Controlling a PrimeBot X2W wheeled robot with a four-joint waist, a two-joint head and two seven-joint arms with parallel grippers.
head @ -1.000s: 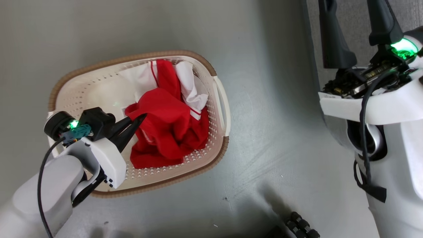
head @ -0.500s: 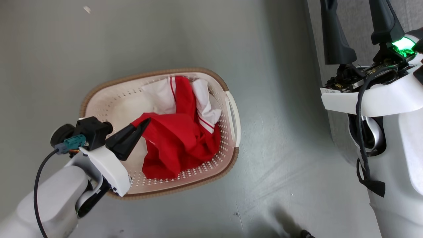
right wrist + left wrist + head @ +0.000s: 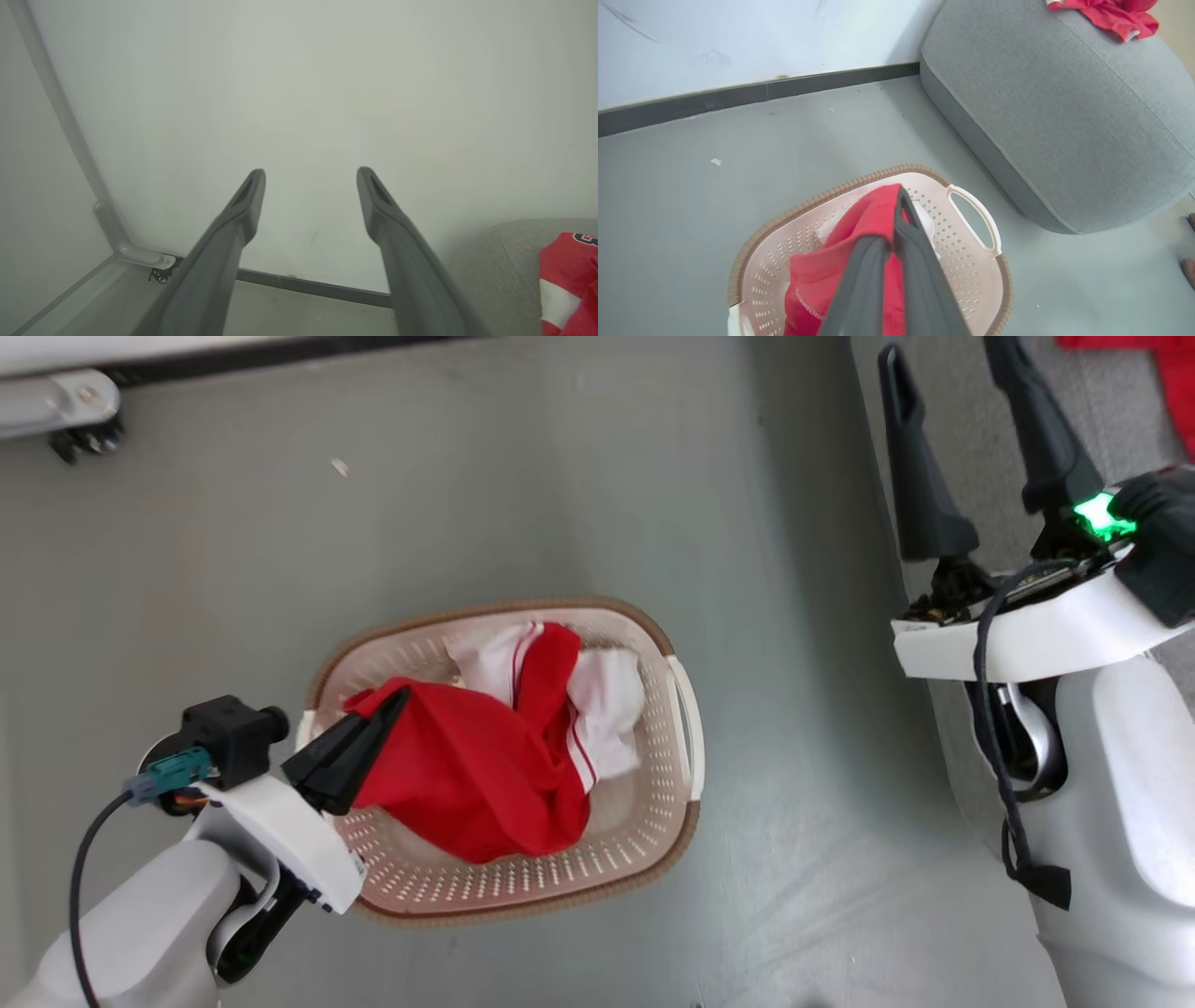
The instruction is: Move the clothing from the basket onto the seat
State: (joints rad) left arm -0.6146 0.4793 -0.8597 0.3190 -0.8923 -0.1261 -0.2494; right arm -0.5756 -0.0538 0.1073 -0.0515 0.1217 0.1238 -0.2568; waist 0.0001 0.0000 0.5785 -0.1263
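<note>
Head view: the left gripper (image 3: 392,698), jaws pinched together on a corner of a red garment (image 3: 467,775), lifts the cloth over the cream laundry basket (image 3: 674,649), which stands on the grey floor (image 3: 560,476). The fabric stretches from the pinch at 10 o'clock to its hanging bulk at 4 o'clock, its white, red-striped parts still lying in the basket. The basket's long axis runs roughly 9 to 3 o'clock, one handle toward the grey sofa cushion (image 3: 1120,392) at 2 o'clock. The right gripper (image 3: 941,355) stands spread wide and empty before that cushion.

Left wrist view: the closed fingers point toward 12 o'clock with red cloth folded over them; the cushion lies at 2 o'clock, well apart, with another red piece (image 3: 1111,16) on it.

Right wrist view: open fingers face a pale wall (image 3: 299,93), the cushion at 4 o'clock.

The lift-out step appears to be in hand. The next move probably calls for raising the hem clear of the rim, then swinging right to the cushion.
</note>
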